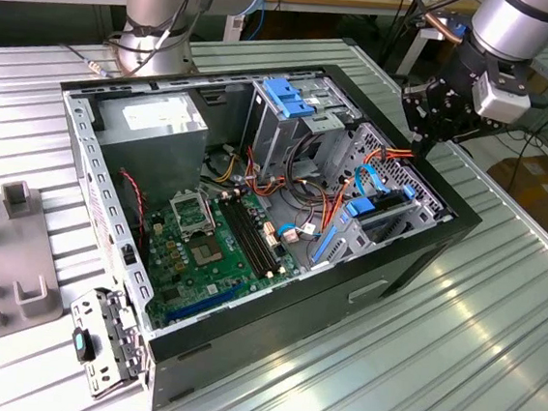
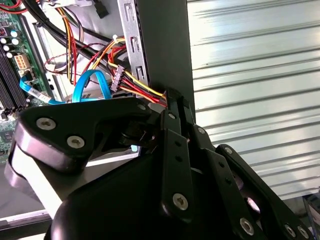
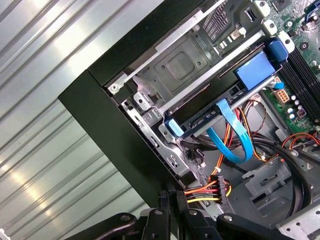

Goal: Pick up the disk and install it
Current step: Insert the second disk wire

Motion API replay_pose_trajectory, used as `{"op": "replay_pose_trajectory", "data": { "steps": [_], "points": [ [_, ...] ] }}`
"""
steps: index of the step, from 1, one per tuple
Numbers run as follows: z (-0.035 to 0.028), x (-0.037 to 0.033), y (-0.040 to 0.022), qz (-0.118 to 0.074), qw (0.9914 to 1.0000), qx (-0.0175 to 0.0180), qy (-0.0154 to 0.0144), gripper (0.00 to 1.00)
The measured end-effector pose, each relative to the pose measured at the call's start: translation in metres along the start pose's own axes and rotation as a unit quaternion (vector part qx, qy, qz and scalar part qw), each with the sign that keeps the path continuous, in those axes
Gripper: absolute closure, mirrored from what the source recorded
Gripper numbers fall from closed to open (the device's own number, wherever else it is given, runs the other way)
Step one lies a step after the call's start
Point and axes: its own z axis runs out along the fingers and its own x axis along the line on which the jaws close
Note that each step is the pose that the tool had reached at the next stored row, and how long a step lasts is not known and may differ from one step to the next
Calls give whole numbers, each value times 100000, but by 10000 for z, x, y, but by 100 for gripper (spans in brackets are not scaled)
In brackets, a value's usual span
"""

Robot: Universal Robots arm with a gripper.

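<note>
The disk (image 3: 175,127) stands on edge in the drive cage at the case's front corner, with its blue plastic frame facing out and a blue data cable (image 3: 235,135) looping from it. In the exterior view the disk (image 1: 382,208) sits low in the cage on that view's right. My gripper (image 1: 426,123) hangs just above the case's rim beside that cage. In both wrist views the gripper (image 3: 171,196) (image 2: 172,102) is shut on the red, yellow and orange power cable (image 3: 200,192), whose black connector (image 2: 117,77) dangles near the fingertips.
The open black computer case (image 1: 446,232) lies on a ribbed metal table (image 1: 492,363). Inside are a grey power supply (image 1: 156,121), a green motherboard (image 1: 207,248) and an upper cage with a blue latch (image 1: 289,95). A grey fixture (image 1: 18,239) stands on the exterior view's left.
</note>
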Motion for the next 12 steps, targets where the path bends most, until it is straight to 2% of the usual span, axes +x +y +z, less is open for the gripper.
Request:
{"op": "replay_pose_trajectory", "data": {
  "steps": [6,12],
  "points": [
    [-49,4,-8,1,100000,4,-4,84],
    [-56,-5,-3,-6,100000,-32,27,84]
  ]
}}
